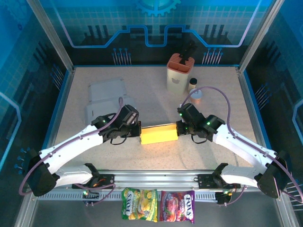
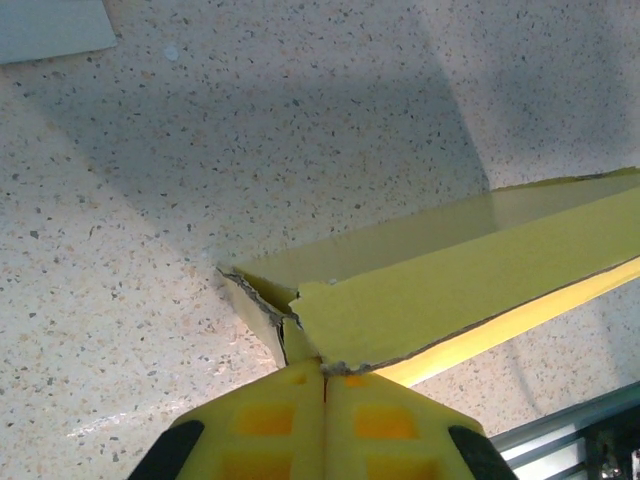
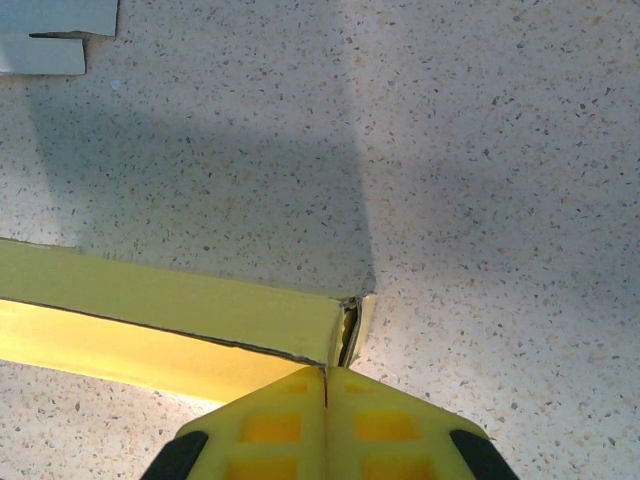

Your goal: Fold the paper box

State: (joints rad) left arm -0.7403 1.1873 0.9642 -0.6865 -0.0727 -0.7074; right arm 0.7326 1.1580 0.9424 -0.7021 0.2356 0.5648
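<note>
Here the long yellow paper box (image 1: 158, 134) lies at lower centre of my top view, long axis left to right. My left gripper (image 1: 138, 131) and right gripper (image 1: 178, 128) each pinch one end, fingers closed tight.

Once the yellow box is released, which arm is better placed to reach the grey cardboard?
Left, likely: grey cardboard lies just behind the left pincer; the right pincer is across the yellow box.
</note>
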